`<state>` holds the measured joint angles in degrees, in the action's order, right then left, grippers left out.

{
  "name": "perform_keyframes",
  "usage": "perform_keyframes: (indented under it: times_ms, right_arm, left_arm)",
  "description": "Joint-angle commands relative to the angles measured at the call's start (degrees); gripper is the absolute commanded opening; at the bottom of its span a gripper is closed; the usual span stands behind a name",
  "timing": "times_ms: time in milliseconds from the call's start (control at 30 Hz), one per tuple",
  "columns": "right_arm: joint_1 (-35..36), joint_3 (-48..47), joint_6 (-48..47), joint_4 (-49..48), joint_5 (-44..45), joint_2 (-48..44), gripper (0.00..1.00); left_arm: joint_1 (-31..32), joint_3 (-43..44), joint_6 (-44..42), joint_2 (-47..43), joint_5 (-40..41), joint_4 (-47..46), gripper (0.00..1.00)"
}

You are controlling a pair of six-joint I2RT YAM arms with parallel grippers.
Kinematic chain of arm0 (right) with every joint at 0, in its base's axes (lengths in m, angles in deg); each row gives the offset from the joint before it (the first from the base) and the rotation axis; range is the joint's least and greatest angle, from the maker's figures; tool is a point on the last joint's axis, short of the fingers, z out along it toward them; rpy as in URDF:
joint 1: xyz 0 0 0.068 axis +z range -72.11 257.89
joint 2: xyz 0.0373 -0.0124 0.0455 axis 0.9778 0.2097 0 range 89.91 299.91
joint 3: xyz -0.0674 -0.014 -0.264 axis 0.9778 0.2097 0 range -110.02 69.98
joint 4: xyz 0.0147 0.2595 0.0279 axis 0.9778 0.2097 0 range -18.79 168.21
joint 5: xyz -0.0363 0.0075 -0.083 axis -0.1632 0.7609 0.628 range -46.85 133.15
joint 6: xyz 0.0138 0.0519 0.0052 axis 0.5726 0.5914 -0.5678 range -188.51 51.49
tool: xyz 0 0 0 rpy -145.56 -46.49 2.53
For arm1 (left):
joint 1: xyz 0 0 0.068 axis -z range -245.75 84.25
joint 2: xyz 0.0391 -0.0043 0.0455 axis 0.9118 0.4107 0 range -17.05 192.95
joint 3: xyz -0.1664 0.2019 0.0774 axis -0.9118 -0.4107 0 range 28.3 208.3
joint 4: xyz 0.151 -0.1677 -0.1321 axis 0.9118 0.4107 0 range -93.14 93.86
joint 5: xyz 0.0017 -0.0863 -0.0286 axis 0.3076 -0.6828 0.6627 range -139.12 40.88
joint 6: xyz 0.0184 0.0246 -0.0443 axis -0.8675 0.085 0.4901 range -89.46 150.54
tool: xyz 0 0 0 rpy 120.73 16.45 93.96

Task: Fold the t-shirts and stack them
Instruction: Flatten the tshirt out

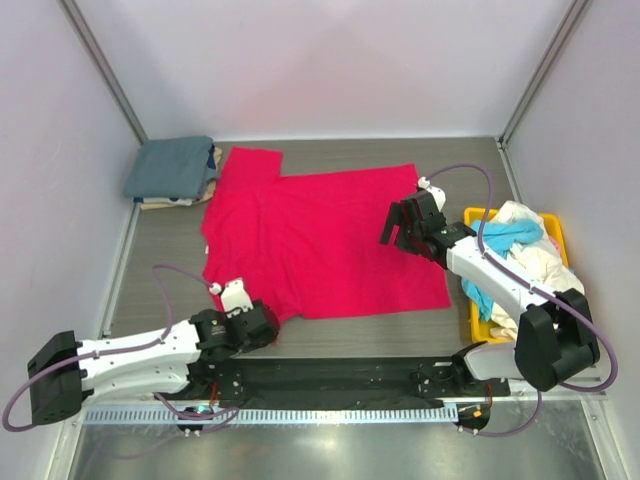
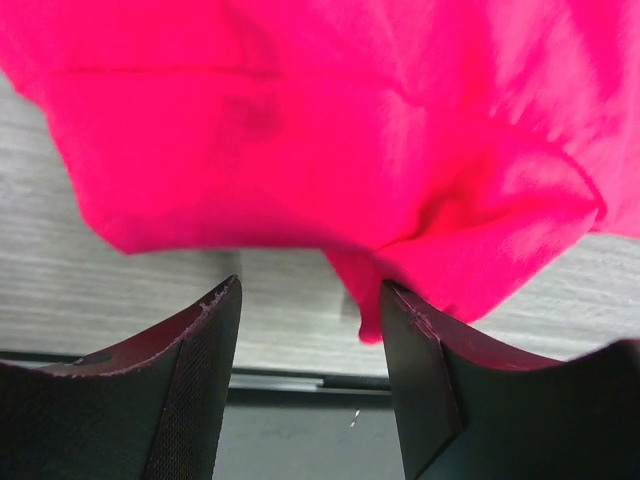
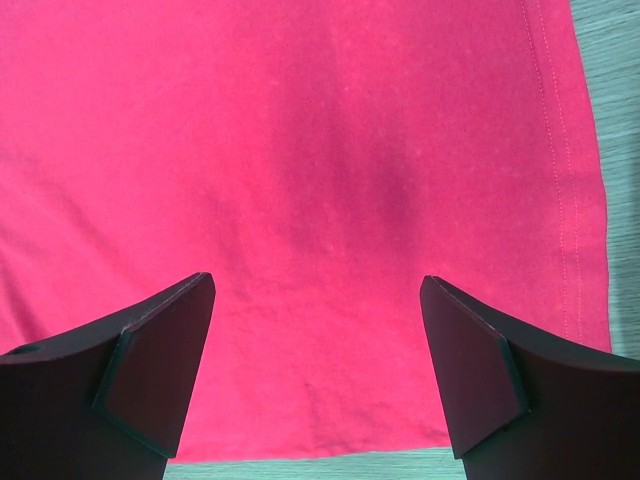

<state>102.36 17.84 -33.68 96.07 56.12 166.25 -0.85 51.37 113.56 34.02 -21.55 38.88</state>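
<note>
Far left corner: a folded stack, the slate blue-grey t-shirt (image 1: 170, 165) on top with a tan t-shirt (image 1: 170, 202) edging out beneath. I read it as the finished pile, parked clear of the working area.

The left gripper (image 1: 262, 325) sits low at the near-left corner of the red-pink t-shirt (image 1: 320, 240), which lies spread flat mid-bench. Its jaws are well apart and grip nothing. A bunched fold of cloth lies against one jaw, so I judge this a line-up for a pinch on that corner.

The right gripper (image 1: 398, 225) hovers over the shirt's right side near the hem, jaws wide and empty. It is probably placed for the matching grasp.

Right edge: the yellow bin (image 1: 476, 214) holds the cyan t-shirt (image 1: 505, 235) and cream-white t-shirt (image 1: 535, 262), heaped unfolded, evidently the queue.
</note>
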Motion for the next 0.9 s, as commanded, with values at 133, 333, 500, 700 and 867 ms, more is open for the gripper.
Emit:
perform_keyframes:
  times_ms: [133, 333, 500, 700, 867]
  right_arm:
    - [0.0, 0.5, -0.4, -1.4, 1.7, -1.2, 0.9]
    - [0.0, 0.6, -0.9, -1.3, 2.1, -0.7, 0.9]
    - [0.0, 0.5, -1.0, -1.4, 1.8, 0.1, 0.9]
    - [0.0, 1.2, -1.5, -1.9, 2.0, 0.0, 0.9]
    - [0.0, 1.4, -1.8, -1.9, 1.8, -0.2, 0.9]
  left_arm:
    - [-4.8, 0.0, -4.9, 4.7, 1.4, -5.8, 0.57]
    - [-5.4, -2.0, -5.4, 9.7, -0.4, -12.8, 0.47]
    - [-5.8, -0.6, -6.9, 12.1, 1.5, -15.4, 0.36]
    - [-6.4, 0.3, -10.7, 14.4, 3.8, -19.0, 0.15]
    - [-7.2, 5.0, -15.2, 15.0, 3.1, -16.8, 0.0]
